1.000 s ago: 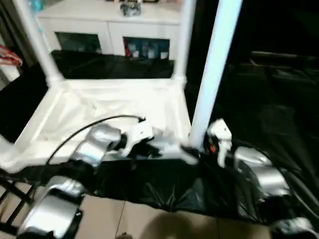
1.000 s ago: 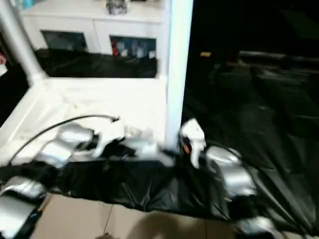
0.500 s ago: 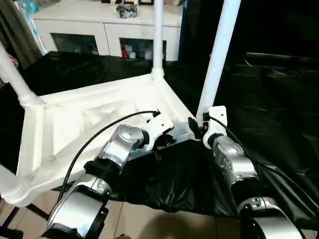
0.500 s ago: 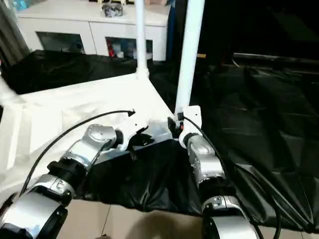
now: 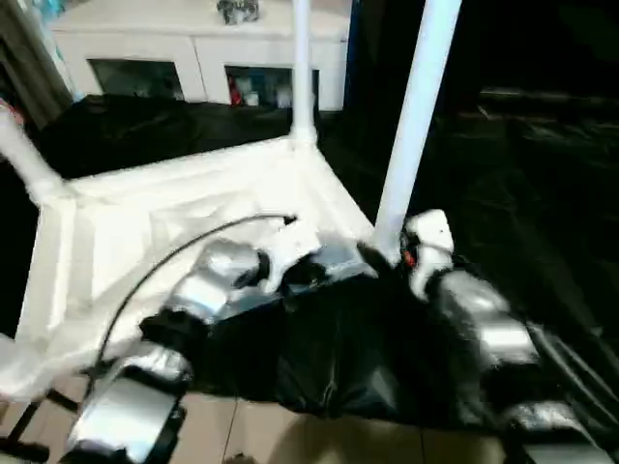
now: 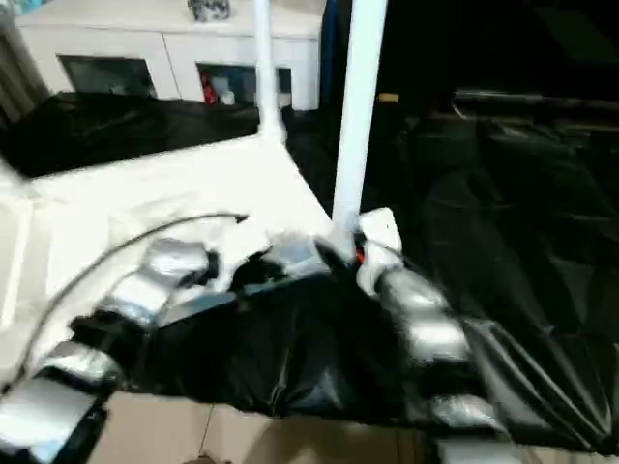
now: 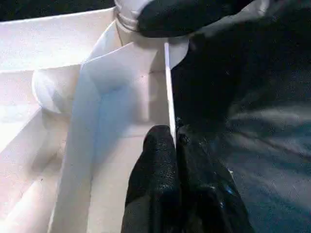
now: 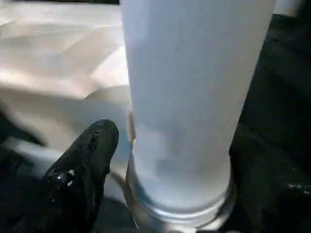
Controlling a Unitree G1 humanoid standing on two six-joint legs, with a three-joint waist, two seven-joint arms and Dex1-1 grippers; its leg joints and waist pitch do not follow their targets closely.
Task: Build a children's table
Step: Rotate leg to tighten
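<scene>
Left wrist view: left gripper (image 7: 174, 145) fingers pinching table rim (image 7: 168, 87).

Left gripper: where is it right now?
The left gripper is shut on the near rim of the upturned table top, close to the corner where the nearest leg stands, with the right gripper at that leg's base.

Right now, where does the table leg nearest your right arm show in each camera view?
Left eye view: the leg rises right of centre, from mid-picture to the top edge.
Right eye view: the leg stands just right of centre.
Left wrist view: the leg shows its rounded foot at the top edge.
Right wrist view: the leg is a broad white column, close up.
Shared landmark: the corner socket of the tabletop, holding its foot.
</scene>
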